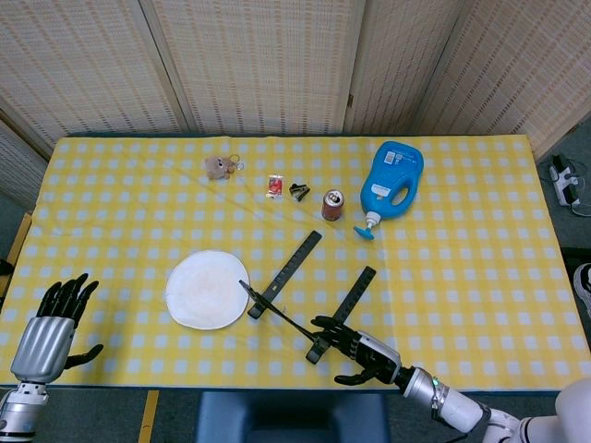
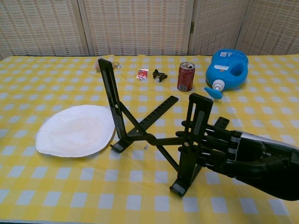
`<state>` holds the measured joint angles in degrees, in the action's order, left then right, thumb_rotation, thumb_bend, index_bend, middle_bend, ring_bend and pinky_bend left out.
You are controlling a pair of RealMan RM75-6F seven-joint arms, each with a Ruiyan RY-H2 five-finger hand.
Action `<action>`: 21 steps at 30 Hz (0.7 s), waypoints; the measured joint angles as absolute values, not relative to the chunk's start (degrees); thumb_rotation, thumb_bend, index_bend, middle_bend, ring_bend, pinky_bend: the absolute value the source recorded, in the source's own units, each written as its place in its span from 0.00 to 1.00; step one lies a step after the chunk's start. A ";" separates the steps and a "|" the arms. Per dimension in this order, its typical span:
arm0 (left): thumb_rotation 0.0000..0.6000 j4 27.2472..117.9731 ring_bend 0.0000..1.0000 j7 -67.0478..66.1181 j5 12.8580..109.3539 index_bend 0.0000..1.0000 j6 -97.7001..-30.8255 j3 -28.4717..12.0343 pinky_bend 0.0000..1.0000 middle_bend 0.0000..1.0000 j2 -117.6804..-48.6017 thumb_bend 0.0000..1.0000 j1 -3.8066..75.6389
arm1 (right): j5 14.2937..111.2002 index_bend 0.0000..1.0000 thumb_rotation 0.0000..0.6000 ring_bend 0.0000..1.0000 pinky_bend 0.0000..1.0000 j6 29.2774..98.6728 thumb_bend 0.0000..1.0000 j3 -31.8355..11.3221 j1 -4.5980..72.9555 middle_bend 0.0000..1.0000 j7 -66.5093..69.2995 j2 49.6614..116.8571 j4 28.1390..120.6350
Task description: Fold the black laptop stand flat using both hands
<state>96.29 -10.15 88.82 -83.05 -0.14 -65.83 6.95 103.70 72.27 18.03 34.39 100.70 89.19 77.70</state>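
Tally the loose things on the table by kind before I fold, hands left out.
Black laptop stand: 1
White paper plate: 1
Blue detergent bottle: 1
Soda can: 1
Red packet: 1
Small black clip: 1
Small plush keychain: 1
Total: 7

Matt black laptop stand (image 2: pixel 154 135) on yellow checked cloth tablecloth (image 2: pixel 70 186).
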 measured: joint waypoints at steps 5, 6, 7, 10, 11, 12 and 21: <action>1.00 96.26 0.00 -10.12 89.09 0.00 -83.09 -0.03 0.00 0.00 -65.91 0.16 6.99 | 103.91 0.00 1.00 0.06 0.00 71.97 0.24 18.59 34.30 0.01 100.54 89.85 77.50; 1.00 96.26 0.00 -10.12 89.12 0.00 -83.11 -0.01 0.00 0.00 -65.91 0.16 6.99 | 103.91 0.00 1.00 0.06 0.00 71.93 0.24 18.68 34.27 0.01 100.57 89.94 77.48; 1.00 96.25 0.00 -10.13 89.12 0.00 -83.12 -0.01 0.00 0.00 -65.92 0.16 6.98 | 103.92 0.00 1.00 0.06 0.00 71.90 0.24 18.75 34.27 0.01 100.66 89.97 77.47; 1.00 96.13 0.00 -10.07 89.13 0.00 -83.10 0.02 0.00 0.00 -65.97 0.16 6.98 | 103.93 0.00 1.00 0.06 0.00 71.69 0.24 19.09 34.20 0.01 100.73 90.28 77.16; 1.00 96.09 0.00 -10.05 89.15 0.00 -83.06 0.03 0.00 0.00 -66.00 0.16 7.00 | 103.95 0.00 1.00 0.06 0.00 71.66 0.24 19.20 34.17 0.01 100.79 90.36 77.08; 1.00 96.03 0.00 -10.02 89.19 0.00 -82.98 0.05 0.00 0.00 -66.04 0.16 7.05 | 104.05 0.00 1.00 0.06 0.00 71.69 0.24 19.31 34.15 0.01 100.83 90.43 76.93; 1.00 95.06 0.00 -6.08 89.88 0.01 -80.60 -0.68 0.00 0.00 -66.42 0.16 9.37 | 105.06 0.00 1.00 0.06 0.00 75.62 0.24 19.17 33.44 0.01 97.55 88.36 77.25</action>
<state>95.06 -6.08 89.88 -80.60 -0.68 -66.42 9.37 105.06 75.62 19.17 33.44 97.55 88.36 77.25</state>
